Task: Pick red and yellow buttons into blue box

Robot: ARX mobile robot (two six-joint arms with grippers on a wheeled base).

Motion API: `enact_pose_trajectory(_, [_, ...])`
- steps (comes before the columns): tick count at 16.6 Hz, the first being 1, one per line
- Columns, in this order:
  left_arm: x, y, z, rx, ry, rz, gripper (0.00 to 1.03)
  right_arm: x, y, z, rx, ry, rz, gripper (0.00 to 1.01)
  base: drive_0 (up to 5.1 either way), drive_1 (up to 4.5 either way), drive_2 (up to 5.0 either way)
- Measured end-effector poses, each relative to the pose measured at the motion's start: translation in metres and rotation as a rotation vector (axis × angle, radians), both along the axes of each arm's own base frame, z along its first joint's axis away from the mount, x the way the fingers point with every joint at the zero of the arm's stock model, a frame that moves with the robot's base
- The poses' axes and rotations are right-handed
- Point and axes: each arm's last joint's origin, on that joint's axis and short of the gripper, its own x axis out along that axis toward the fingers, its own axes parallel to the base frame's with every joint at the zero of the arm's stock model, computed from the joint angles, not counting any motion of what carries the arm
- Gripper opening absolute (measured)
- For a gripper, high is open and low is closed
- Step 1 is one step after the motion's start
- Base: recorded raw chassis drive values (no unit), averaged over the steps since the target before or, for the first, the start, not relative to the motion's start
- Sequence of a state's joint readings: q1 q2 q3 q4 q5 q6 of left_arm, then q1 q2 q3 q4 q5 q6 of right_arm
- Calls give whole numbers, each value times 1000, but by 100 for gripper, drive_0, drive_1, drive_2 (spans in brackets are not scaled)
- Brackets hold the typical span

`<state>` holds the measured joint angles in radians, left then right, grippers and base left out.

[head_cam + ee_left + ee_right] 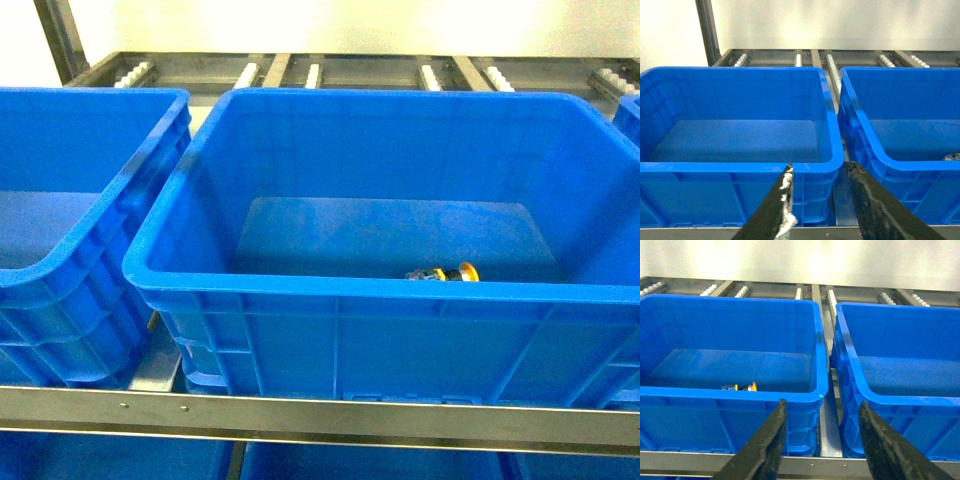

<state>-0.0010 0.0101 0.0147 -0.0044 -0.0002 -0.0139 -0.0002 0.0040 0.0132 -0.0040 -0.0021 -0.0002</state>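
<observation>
Head view: the blue box [400, 300] stands in the middle on a metal roller rack [330, 415]. The yellow button [447, 273] lies on its side on the floor of the box, close to the near wall and a little right of the box's centre, its yellow cap pointing right. No red button shows in this view. A second blue crate [80, 250] stands just left of the box, and a corner of a third crate [628, 115] shows at the box's right. Neither pincer appears here.

Left wrist view: the left pincer [820, 172] is raised in front of the rack, its 2 dark fingers spread apart with nothing between them. It lines up with the gap between the left-hand crate [740, 170] and the blue box [875, 150]. A dark bit of the button's body peeks at the box's right edge, too cropped to read.

Right wrist view: the right pincer [822, 407] is likewise wide and holds nothing, its fingers framing the gap between the blue box [730, 400] and the crate [900, 400] to the box's right. The yellow button [742, 386] rests inside the box against the near wall, left of the pincer.
</observation>
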Motion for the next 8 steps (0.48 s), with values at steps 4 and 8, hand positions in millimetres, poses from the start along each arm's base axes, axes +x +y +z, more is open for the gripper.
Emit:
enact_pose_trajectory(4, [0,0,0,0,0,0,79,0,0,0,0,0,0,86,0,0,0])
enact_pose_trajectory(8, [0,0,0,2,0,0,98,0,0,0,0,0,0,98,0,0,0])
